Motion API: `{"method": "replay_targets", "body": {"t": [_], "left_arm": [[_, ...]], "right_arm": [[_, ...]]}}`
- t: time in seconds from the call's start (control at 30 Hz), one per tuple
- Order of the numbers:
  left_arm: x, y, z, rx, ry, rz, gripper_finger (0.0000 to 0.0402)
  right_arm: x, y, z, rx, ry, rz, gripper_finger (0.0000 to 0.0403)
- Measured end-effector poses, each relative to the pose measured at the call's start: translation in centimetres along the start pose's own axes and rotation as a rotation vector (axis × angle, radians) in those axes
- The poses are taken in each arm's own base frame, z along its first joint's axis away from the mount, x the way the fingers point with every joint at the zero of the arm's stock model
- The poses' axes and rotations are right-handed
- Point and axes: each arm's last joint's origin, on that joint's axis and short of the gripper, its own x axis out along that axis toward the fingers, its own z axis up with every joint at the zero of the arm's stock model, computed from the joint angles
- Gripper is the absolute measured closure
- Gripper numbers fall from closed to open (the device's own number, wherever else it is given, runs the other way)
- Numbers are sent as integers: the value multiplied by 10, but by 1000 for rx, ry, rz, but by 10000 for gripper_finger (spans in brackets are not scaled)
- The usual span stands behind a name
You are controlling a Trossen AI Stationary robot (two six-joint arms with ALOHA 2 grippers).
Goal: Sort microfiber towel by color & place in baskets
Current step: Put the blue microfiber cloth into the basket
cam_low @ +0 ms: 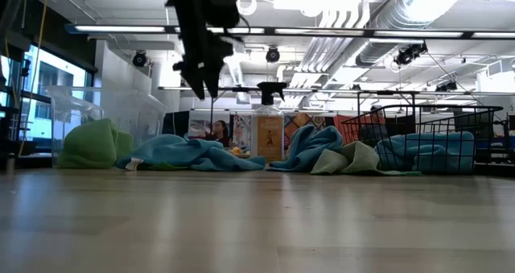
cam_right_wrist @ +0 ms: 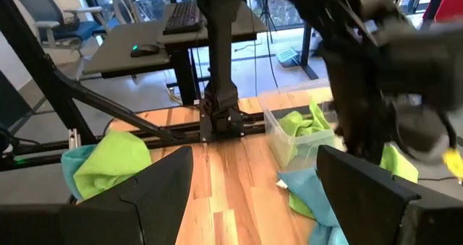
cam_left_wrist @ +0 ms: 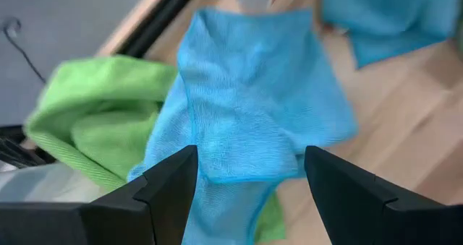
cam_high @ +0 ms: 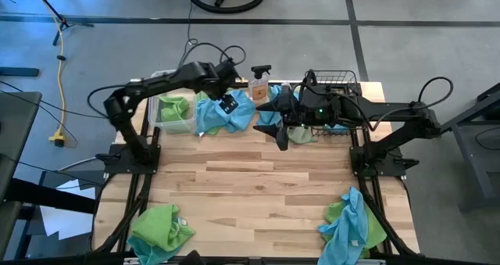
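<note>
Left first: clear tub (cam_high: 173, 115) at the table's far left has lime towels in it, so green goes there. Your left gripper (cam_high: 227, 102) hovers released, fingers spread, over the blue towel (cam_high: 226, 115) heaped just beside the tub. Judgement: drop straight down, pinch one fold only. A green cloth (cam_left_wrist: 94, 122) lies tucked beside and under it, so lift slowly and don't drag both.

Middle: spray bottle (cam_high: 258, 84) stands near; keep clear of it.

Right: carry blue to the wire basket (cam_high: 336, 84), already holding blue. Right gripper (cam_high: 281, 132) is parked in front of it, open, empty; it may block your path.

Only the high view shows both unsorted piles at the near corners: green pile (cam_high: 162, 227) left, mixed pile (cam_high: 353, 227) right. The left wrist view shows the green-blue overlap. The low view shows the blue cloth in the basket (cam_low: 438, 150).
</note>
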Motion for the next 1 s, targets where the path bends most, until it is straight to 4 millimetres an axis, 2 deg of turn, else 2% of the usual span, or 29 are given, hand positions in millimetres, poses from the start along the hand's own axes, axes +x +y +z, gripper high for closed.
{"method": "replay_targets", "body": {"t": [0.2,0.4,0.6,0.83,0.93,1.0], "left_arm": [[46,-4,4,15,118,19,161],[77,-7,3,2,203,16,161],[99,-9,4,-50,234,-4,161],[113,-10,1,-59,223,-6,163],[116,-9,-2,-61,228,-3,188],[118,-9,-5,-58,237,-1,227]], "right_arm": [[0,0,2,4,-21,2,111],[0,0,2,4,-20,2,111],[0,0,2,18,-20,0,111],[0,0,2,20,-20,0,111],[0,0,2,20,-20,0,111],[0,0,2,20,-20,1,111]]}}
